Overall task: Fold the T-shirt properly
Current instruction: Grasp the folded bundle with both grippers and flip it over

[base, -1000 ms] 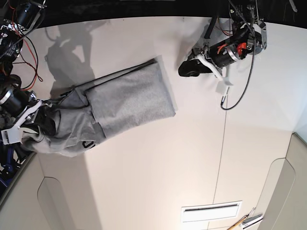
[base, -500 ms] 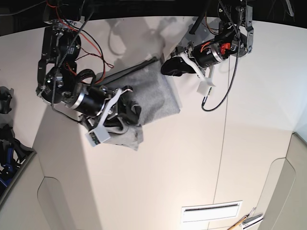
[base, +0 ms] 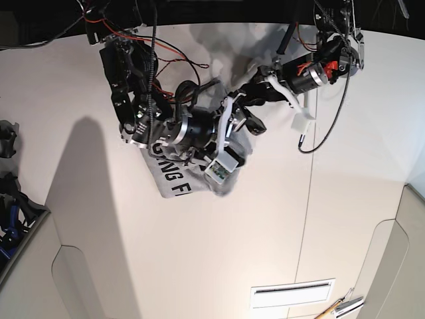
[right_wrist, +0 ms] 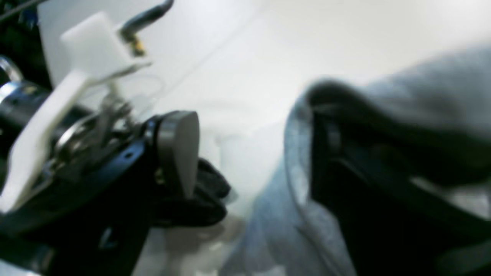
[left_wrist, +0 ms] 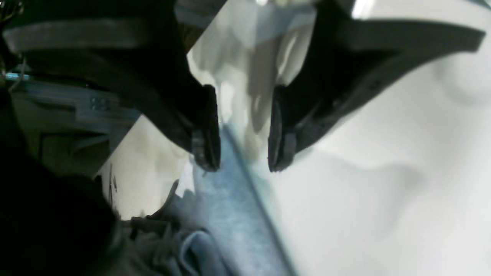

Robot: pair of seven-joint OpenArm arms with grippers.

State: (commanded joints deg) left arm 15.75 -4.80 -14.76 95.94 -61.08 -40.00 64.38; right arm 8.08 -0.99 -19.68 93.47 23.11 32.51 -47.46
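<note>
The grey T-shirt [base: 174, 181] lies bunched on the white table [base: 219, 252], with black lettering showing on its lower edge. My right gripper [base: 247, 123] hangs over the shirt's right side. In the right wrist view, the right gripper [right_wrist: 330, 145] is open, and a fold of the T-shirt [right_wrist: 422, 84] drapes over one black finger. My left gripper [base: 252, 91] hovers just beyond it, fingers apart. The left wrist view shows the left gripper [left_wrist: 243, 161] open right above the edge of the T-shirt [left_wrist: 230, 222]. The left gripper [right_wrist: 199, 203] also appears close by in the right wrist view.
A seam [base: 309, 199] runs down the table's right half. A vent slot [base: 292, 292] and small tools [base: 342, 307] sit near the front right corner. Dark equipment [base: 8, 199] stands off the left edge. Red and black cables [base: 172, 60] hang over the far side.
My right arm has swung rightward across the table, dragging the shirt's left part over the rest, so lettering now shows. The left gripper stays near the shirt's top right corner.
</note>
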